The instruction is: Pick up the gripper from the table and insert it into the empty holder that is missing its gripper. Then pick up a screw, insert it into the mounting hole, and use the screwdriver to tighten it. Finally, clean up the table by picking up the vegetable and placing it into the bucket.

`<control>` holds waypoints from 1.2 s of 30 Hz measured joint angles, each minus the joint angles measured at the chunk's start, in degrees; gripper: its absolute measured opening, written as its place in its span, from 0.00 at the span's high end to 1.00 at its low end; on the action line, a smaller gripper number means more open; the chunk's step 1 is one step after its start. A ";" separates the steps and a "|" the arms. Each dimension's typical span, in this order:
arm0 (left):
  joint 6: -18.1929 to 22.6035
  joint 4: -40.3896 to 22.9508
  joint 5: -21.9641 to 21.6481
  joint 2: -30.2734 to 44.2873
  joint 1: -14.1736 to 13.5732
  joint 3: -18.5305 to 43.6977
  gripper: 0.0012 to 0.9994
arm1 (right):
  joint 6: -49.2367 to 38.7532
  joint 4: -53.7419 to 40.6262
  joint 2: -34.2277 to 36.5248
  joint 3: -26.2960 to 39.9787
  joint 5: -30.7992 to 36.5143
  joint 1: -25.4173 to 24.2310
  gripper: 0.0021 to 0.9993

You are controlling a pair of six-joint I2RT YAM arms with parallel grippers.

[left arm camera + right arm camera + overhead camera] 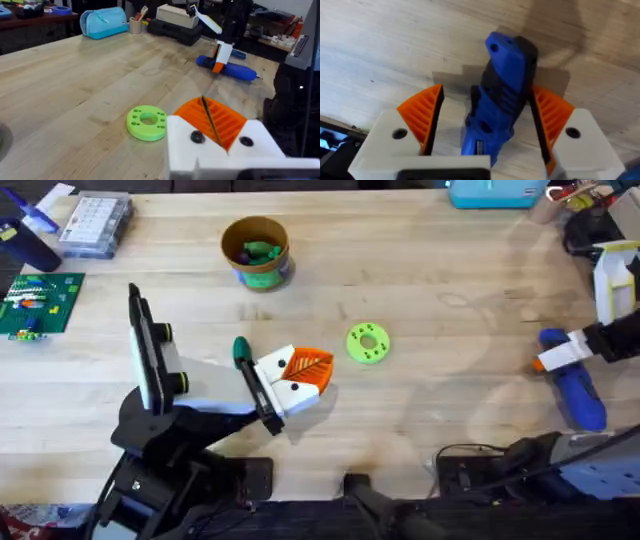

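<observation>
The blue screwdriver (580, 390) lies on the table at the right. My right gripper (548, 352) stands open astride its upper end; in the right wrist view the orange pads (422, 112) flank the screwdriver (500, 85) with a gap on one side. The tan bucket (256, 250) stands at the back centre-left with a green vegetable (262, 252) inside. My left gripper (315, 370) hovers mid-table, its orange pads (220, 120) pressed together with only a thin dark line between them. The loose gripper and the screw are out of view. A white upright piece (613, 280) at the right edge is part of my right arm.
A lime-green disc with holes (367, 343) lies just right of the left gripper, and a dark-green knob (241, 350) sits beside the left arm. A green circuit board (40, 300), a clear plastic box (95, 222) and a blue pouch (495, 190) line the far edges.
</observation>
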 joint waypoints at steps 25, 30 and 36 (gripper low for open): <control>0.00 0.00 0.00 0.00 -0.01 0.00 0.98 | -0.45 0.34 0.49 -0.33 1.76 0.07 0.97; 0.00 0.00 0.00 0.00 0.00 0.00 0.98 | -0.31 -0.81 0.49 -0.44 1.77 0.09 0.97; 0.00 0.00 0.00 0.00 0.00 0.00 0.98 | -0.15 -5.70 1.67 1.27 1.79 0.12 0.97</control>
